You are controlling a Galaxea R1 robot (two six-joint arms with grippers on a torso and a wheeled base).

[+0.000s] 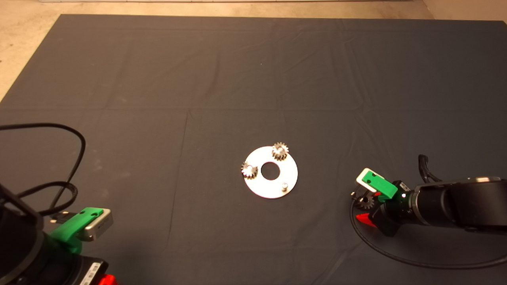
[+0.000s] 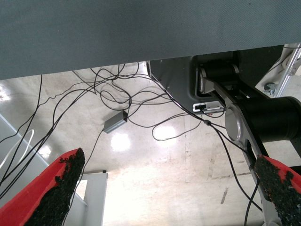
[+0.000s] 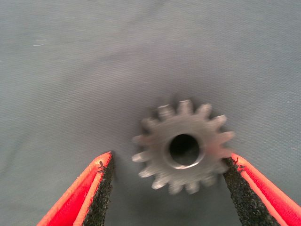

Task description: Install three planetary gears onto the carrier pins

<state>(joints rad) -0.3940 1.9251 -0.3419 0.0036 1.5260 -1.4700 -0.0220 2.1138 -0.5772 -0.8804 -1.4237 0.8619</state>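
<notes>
Third gear between my right claw (image 3: 167, 188) pads

My fingers stand apart around the last planetary gear (image 3: 183, 147), flat on the mat right of the carrier disc (image 1: 271, 173); I should close centred, then lower its bore straight onto the free pin (image 1: 284, 185). Left claw (image 2: 164, 188) waits open.

a dark mat (image 1: 253, 71) covers the table, creased in faint lines. near its middle lies a flat silvery disc (image 1: 287, 174) with a central hole. to the right of the disc, well apart from it, a lone gear (image 1: 365, 202) lies flat on the mat — bore up, as the right wrist view shows (image 3: 184, 147). black cable (image 1: 71, 158) loops over the left side, and another cable (image 1: 380, 249) curves along the near right.
</notes>
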